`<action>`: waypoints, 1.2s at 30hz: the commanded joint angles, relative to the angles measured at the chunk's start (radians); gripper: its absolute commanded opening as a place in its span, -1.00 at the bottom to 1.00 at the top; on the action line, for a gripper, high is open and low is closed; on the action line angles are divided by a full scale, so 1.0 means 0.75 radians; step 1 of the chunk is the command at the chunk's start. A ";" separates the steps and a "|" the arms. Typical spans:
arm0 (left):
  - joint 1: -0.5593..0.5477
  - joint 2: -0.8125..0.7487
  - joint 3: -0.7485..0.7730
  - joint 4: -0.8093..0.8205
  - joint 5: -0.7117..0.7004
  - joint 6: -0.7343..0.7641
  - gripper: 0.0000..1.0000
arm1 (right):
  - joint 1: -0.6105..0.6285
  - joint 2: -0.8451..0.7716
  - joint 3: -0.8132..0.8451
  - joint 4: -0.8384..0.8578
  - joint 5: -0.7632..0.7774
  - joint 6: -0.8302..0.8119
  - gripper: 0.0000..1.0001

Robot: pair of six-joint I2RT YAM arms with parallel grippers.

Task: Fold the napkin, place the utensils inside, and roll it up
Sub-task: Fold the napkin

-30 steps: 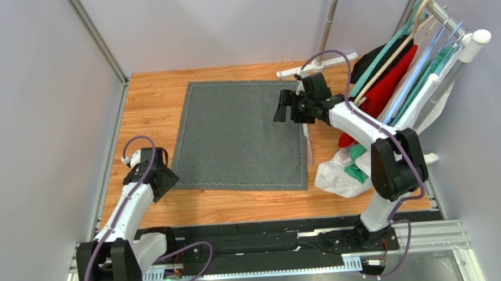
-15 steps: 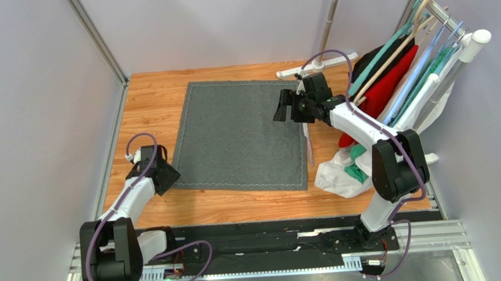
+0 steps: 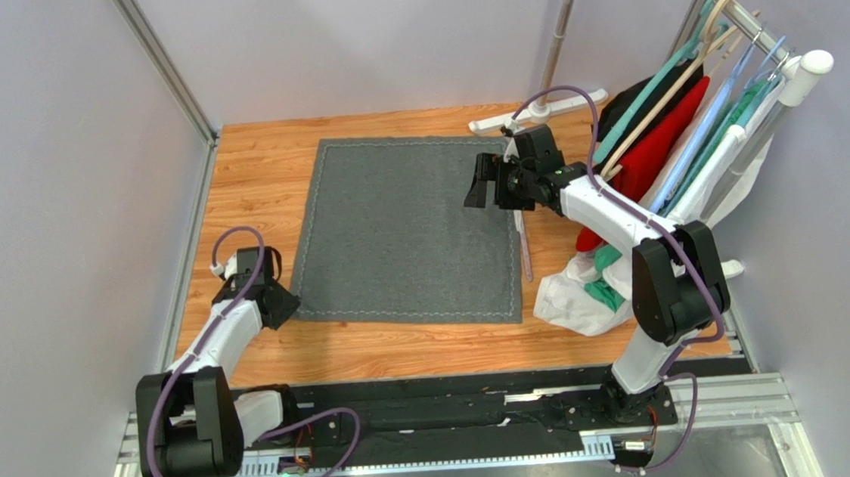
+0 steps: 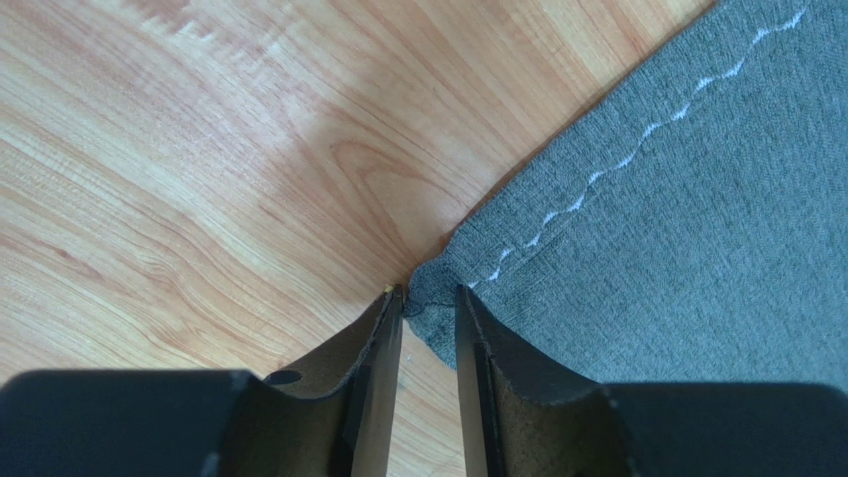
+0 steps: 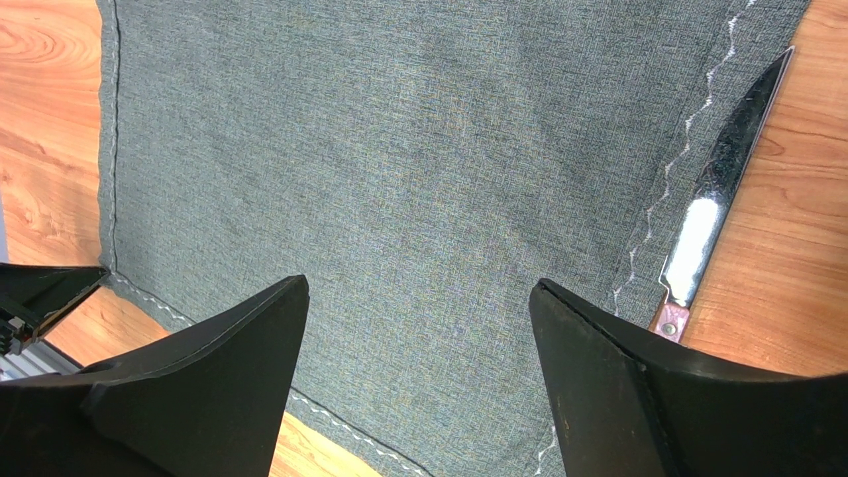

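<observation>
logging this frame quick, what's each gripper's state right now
Left gripper: jaws narrow around the napkin corner; firm grip cannot be told.
Right gripper: wide open, holding nothing.

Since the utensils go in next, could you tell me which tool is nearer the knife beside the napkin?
Right. The right tool hovers over the napkin's right edge, just beside the knife; the left tool is at the opposite, near-left corner.
</observation>
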 commanded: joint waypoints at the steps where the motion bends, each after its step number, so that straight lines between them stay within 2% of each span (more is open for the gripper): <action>1: 0.017 0.034 0.021 -0.014 0.031 0.000 -0.34 | -0.016 -0.056 -0.011 0.051 -0.006 -0.020 0.75; 4: 0.029 0.071 0.027 0.000 0.060 0.010 -0.36 | -0.022 -0.050 -0.011 0.051 -0.010 -0.022 0.75; 6: 0.037 0.100 0.031 0.010 0.090 0.018 -0.46 | -0.026 -0.048 -0.011 0.051 -0.020 -0.022 0.75; 9: 0.044 0.120 0.044 -0.002 0.097 0.031 -1.00 | -0.028 -0.054 -0.018 0.053 -0.020 -0.024 0.75; 13: 0.046 0.069 0.033 -0.002 0.095 0.033 -1.00 | -0.032 -0.058 -0.022 0.051 -0.018 -0.024 0.75; 17: 0.046 -0.051 0.054 -0.094 0.056 0.041 -1.00 | -0.034 -0.060 -0.020 0.053 -0.024 -0.016 0.75; 21: 0.044 -0.300 0.060 -0.232 -0.048 0.039 -1.00 | -0.030 -0.056 -0.009 0.045 -0.025 -0.012 0.75; 27: 0.046 -0.534 0.068 -0.370 -0.132 -0.010 -1.00 | -0.004 -0.050 0.003 0.023 -0.004 -0.012 0.74; 36: 0.044 -0.741 0.277 -0.601 -0.251 0.022 -1.00 | 0.111 -0.072 0.011 -0.012 0.055 0.000 0.74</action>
